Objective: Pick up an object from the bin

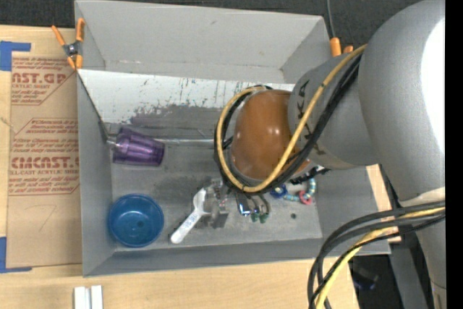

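Jaws hover at the white spoon's [185, 223] end near the bin's [217, 254] front edge, their opening impossible to tell; an off-centre close could flick it aside.

I read the bin [195, 40] as grey sheet metal with a matt finish, dark scuffs and scratches across its back wall at mid-frame. The purple cup [137, 150] at centre left is smooth, translucent plastic. The blue bowl [135, 220] at lower left is plastic with a slight sheen. The white spoon [185, 226] beside it appears to be matt plastic, though I cannot confirm it. The orange wrist cover [262, 134] is smooth and glossy. The arm casing [405, 105] at right is smooth, satin grey.
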Controlling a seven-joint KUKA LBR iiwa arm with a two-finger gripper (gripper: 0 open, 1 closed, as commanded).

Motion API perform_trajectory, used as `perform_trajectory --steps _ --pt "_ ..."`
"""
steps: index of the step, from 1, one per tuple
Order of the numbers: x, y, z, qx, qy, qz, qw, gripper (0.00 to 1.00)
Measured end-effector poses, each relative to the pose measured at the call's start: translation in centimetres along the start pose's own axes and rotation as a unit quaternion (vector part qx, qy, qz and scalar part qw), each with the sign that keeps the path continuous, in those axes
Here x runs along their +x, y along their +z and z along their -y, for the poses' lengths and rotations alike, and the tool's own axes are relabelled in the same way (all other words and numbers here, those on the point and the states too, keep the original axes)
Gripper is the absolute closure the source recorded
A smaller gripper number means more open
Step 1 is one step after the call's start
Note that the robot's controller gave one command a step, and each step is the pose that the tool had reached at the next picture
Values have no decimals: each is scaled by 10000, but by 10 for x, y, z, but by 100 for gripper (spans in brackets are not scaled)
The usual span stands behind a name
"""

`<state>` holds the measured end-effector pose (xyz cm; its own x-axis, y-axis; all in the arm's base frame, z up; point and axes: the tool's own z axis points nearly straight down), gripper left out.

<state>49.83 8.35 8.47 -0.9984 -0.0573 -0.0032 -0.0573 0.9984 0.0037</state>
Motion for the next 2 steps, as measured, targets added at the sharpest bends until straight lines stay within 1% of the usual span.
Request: perform_trajectory --steps 1,2 --pt "12 8 -1 0 -3 7 10000 100" --pt "6 15 -2 -7 82 4 10000 100"
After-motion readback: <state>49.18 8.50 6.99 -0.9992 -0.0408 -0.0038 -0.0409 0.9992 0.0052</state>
